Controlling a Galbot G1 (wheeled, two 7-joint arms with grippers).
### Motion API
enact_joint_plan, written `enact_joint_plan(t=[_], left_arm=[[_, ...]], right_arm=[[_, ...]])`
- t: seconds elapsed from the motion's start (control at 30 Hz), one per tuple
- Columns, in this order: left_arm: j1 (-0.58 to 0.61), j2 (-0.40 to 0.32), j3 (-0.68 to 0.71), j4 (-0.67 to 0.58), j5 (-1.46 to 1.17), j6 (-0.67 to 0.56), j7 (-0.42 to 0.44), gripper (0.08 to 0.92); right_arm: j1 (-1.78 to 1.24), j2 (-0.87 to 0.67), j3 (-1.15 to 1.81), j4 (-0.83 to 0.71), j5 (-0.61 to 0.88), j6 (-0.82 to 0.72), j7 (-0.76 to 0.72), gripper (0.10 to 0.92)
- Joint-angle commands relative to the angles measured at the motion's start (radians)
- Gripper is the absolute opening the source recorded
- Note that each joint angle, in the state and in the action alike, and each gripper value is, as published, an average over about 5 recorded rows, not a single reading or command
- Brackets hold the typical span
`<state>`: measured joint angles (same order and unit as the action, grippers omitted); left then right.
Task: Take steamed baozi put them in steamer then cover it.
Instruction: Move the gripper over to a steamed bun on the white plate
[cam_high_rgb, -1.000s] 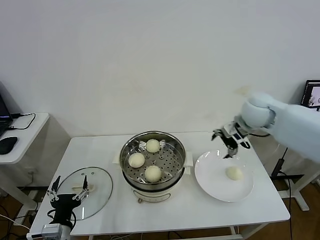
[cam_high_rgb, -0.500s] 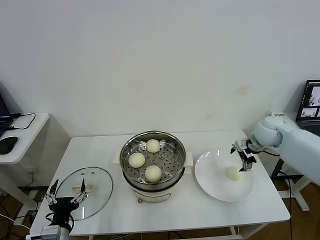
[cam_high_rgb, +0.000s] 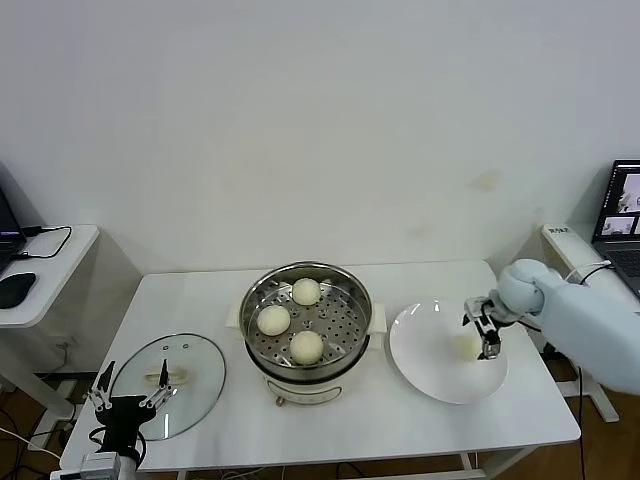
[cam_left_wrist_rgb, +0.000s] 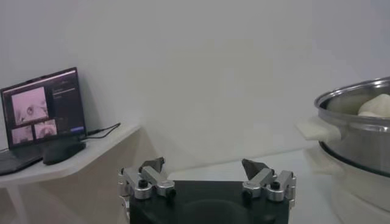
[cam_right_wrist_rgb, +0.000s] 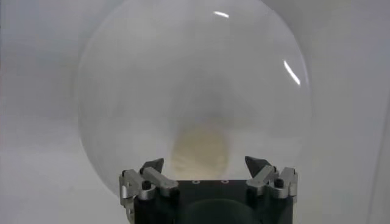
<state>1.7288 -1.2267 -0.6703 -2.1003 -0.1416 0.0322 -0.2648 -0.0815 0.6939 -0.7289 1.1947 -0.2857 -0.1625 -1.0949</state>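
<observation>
The steel steamer (cam_high_rgb: 305, 322) stands mid-table with three cream baozi (cam_high_rgb: 306, 291) (cam_high_rgb: 273, 320) (cam_high_rgb: 306, 346) on its perforated tray. A further baozi (cam_high_rgb: 464, 347) lies on the white plate (cam_high_rgb: 430, 372) to the right. My right gripper (cam_high_rgb: 486, 336) is down over that bun, open. In the right wrist view its fingertips stand either side of the bun (cam_right_wrist_rgb: 200, 149) with small gaps, and nothing is gripped (cam_right_wrist_rgb: 204, 163). The glass cover (cam_high_rgb: 170, 372) lies flat at the front left. My left gripper (cam_high_rgb: 128, 396) hangs open beside it, well above the table's front left corner (cam_left_wrist_rgb: 202, 164).
A side desk with a mouse (cam_high_rgb: 15, 290) stands to the left, and a laptop (cam_high_rgb: 625, 215) sits on a stand at the far right. In the left wrist view the steamer's rim and handle (cam_left_wrist_rgb: 356, 131) show off to one side.
My right gripper has swung from above the plate's back edge outward and down onto the bun on the plate. The left arm has barely shifted.
</observation>
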Motion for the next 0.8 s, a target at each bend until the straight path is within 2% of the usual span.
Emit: enact_joint_plan(t=[0.03, 0.53, 0.8], left_arm=[[-0.004, 0.000, 0.002, 0.007, 0.000, 0.000, 0.000, 0.823], [-0.006, -0.005, 0.008, 0.006, 0.003, 0.000, 0.000, 0.823], [0.002, -0.004, 0.006, -0.009, 0.004, 0.000, 0.001, 0.823]], right_arm=[[-0.055, 0.034, 0.055, -0.060, -0.047, 0.001, 0.007, 0.801], [-0.055, 0.043, 0.067, -0.072, -0.058, 0.008, 0.009, 0.714], [-0.026, 0.008, 0.053, -0.028, -0.035, 0.012, -0.009, 0.663]])
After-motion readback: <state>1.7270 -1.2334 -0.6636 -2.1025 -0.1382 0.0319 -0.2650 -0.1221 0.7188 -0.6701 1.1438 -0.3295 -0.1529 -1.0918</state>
